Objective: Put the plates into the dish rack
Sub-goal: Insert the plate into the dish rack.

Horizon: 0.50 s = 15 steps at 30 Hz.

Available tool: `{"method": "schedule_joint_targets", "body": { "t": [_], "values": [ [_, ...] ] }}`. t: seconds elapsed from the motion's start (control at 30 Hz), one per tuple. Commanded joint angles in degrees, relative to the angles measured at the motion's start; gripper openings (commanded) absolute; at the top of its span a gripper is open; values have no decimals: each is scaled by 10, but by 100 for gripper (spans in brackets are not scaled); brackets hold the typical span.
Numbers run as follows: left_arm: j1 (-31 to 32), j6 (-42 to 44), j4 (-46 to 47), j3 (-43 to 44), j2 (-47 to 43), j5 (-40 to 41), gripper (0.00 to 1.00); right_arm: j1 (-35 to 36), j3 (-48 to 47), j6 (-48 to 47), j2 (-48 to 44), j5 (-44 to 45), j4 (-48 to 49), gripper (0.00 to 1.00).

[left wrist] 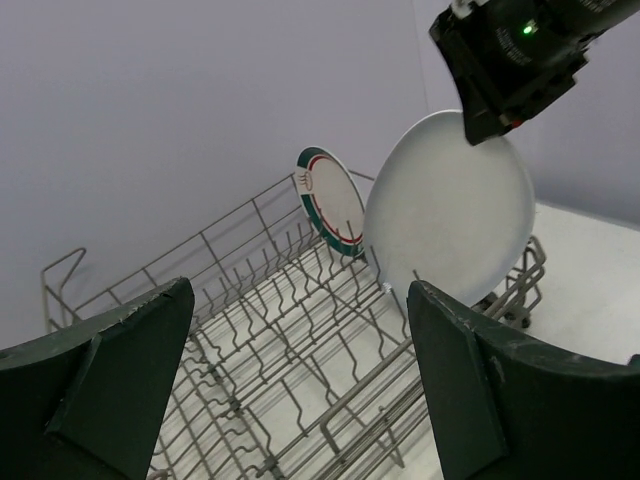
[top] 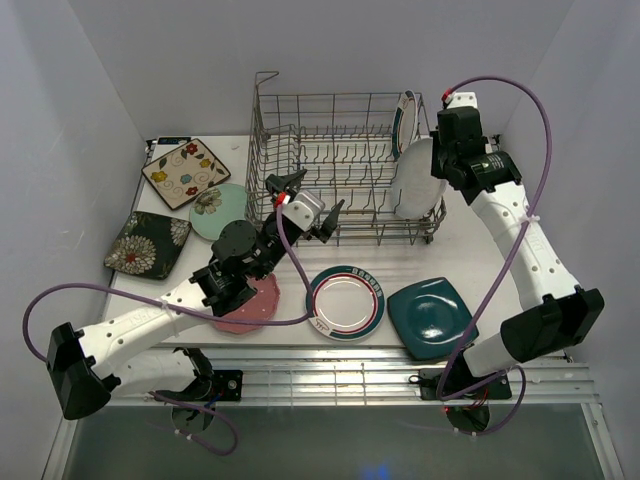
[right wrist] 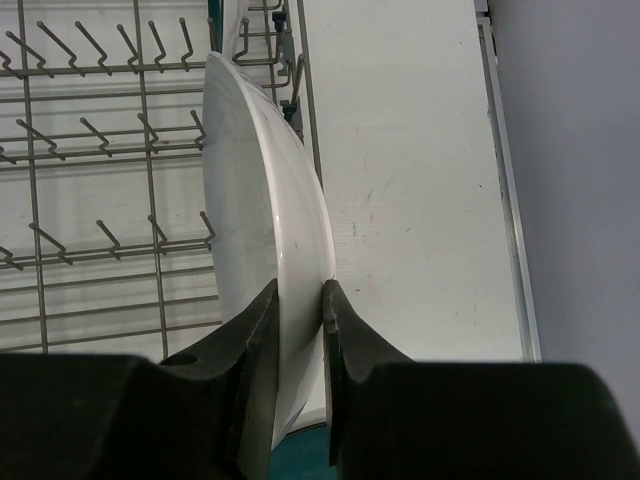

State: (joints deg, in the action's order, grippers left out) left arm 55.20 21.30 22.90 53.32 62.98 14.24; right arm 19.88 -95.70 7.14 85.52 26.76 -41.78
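White table (top: 480,250), grey dish rack (top: 340,160); right tool (right wrist: 299,292) pinching white oval plate (right wrist: 265,170), left tool (left wrist: 298,290) spread.

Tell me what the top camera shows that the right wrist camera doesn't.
Only the top view: the open left gripper beside the dish rack, plus the pink plate and the mint plate lying flat. Only the right wrist view: the right gripper pinching the rim of the white oval plate, seen edge-on. Both: that plate upright at the rack's right end.
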Motion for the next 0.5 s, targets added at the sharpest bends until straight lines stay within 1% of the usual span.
{"method": "schedule_joint_targets", "body": {
  "t": [0.0, 0.13, 0.23, 0.47],
  "values": [
    [-8, 51, 1, -17, -13, 32, 98, 11, 17, 58, -42, -76, 71, 13],
    [-14, 69, 12, -35, -20, 41, 98, 12, 49, 69, -68, -80, 80, 13],
    [-17, 67, 22, -45, -29, 44, 98, 12, 69, 74, -88, -80, 86, 14],
    [-20, 68, 46, -72, -34, 61, 98, 12, 115, 84, -127, -67, 100, 23]
  ]
}}
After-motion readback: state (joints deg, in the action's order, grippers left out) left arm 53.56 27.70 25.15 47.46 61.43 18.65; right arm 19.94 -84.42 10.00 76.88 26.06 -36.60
